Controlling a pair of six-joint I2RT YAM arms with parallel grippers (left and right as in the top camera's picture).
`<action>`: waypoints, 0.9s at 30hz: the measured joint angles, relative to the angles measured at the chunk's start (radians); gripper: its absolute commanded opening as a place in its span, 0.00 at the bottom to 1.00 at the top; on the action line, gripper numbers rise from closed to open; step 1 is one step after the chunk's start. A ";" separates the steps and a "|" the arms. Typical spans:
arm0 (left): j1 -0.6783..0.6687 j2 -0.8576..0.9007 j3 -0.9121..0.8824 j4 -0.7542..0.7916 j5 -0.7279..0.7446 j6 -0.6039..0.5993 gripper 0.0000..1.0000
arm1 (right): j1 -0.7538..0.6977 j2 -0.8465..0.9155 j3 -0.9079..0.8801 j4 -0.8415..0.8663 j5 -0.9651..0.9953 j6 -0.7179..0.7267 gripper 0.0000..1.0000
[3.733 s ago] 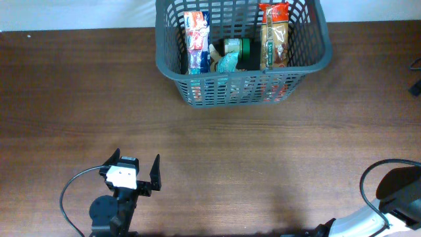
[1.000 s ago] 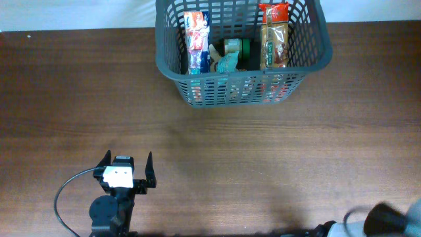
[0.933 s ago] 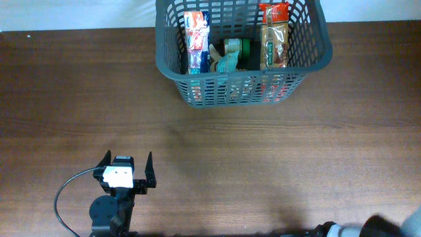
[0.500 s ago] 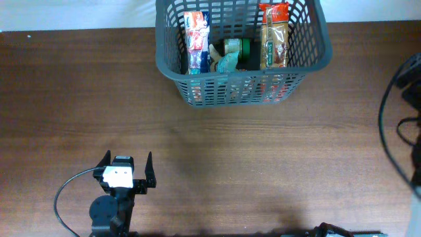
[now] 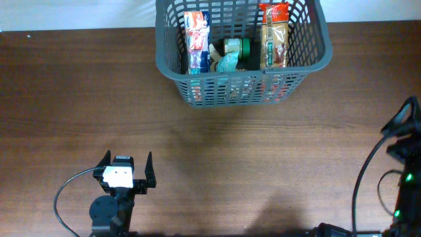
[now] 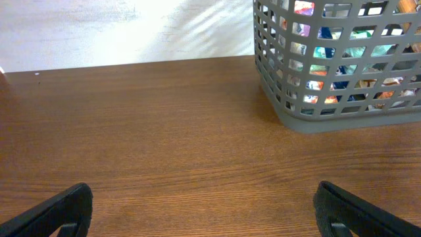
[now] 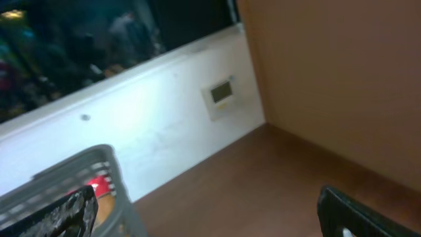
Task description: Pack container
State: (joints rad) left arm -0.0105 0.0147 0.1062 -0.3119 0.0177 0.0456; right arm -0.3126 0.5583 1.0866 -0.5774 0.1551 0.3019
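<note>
- Noted the container (image 5: 240, 89) at the top centre of the overhead frame, resting on the brown wooden surface (image 5: 263, 158), with its far rim cut off by the top edge.
- Counted inside it: a red, white and blue packet (image 5: 196, 39) upright along the left wall; a brown snack packet (image 5: 274, 39) with a red top upright along the right wall; a green round item (image 5: 240, 47) and a teal wrapper (image 5: 227, 64) between the two.
- Found the left pincer (image 5: 127, 160) in the lower left of the overhead frame, well apart from the container, released, jaws spread wide with nothing between them.
- Saw in the left wrist view its dark fingers (image 6: 59, 210) at the two bottom corners, bare wood between them, and the container in the upper right.
- Traced a black cable (image 5: 62, 194) looping to the left of that arm's base.
- Spotted the right arm (image 5: 402, 125) as a dark shape at the right edge of the overhead frame; could not make out its pincer there.
- Found the right pincer (image 7: 207, 220) in its own wrist view released, tips at the bottom corners, nothing held.
- Logged that view as blurred and tilted: grey container rim at lower left, white wall with a small wall panel (image 7: 220, 92) above centre.
</note>
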 measured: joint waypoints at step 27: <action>0.000 0.000 0.000 0.000 0.000 0.000 0.99 | 0.166 -0.310 -0.630 0.381 -0.053 -0.064 0.99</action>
State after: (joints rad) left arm -0.0105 0.0147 0.1062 -0.3122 0.0181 0.0456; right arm -0.1467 0.2481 0.4568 -0.1963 0.1017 0.2375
